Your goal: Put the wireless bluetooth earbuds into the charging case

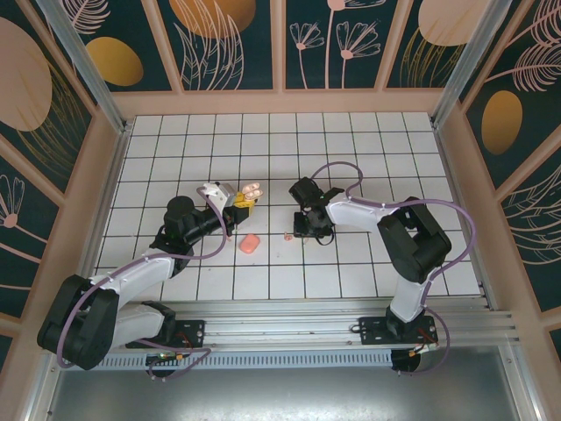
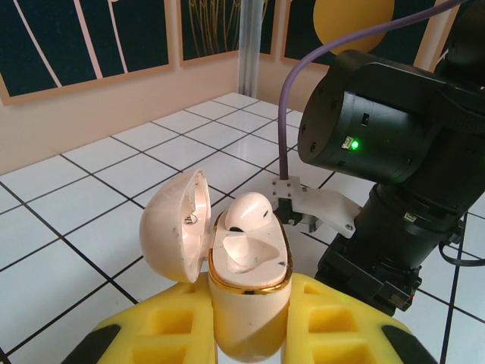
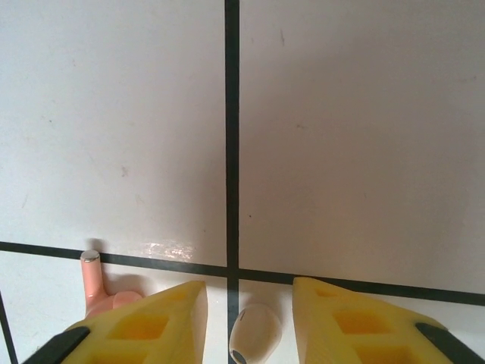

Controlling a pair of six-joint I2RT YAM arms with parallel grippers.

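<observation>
My left gripper [image 2: 250, 303] is shut on the pale pink charging case [image 2: 246, 292], held upright between its yellow fingers [image 2: 163, 322]. The case's lid [image 2: 170, 227] hangs open to the left. One earbud [image 2: 250, 214] sits in the far slot and the near slot is empty. In the top view the case [image 1: 252, 189] and the left gripper [image 1: 242, 203] are left of centre. My right gripper [image 3: 248, 287] points down at the floor, open. A second pale earbud [image 3: 255, 335] lies loose between its fingers, touching neither. In the top view the right gripper [image 1: 302, 230] is near centre.
A small pink stem with a metal tip [image 3: 92, 277] lies beside the right gripper's left finger, partly hidden by it. A salmon-pink rounded block [image 1: 250, 243] rests on the tiles between the arms. The right arm's black wrist [image 2: 379, 121] hangs close behind the case.
</observation>
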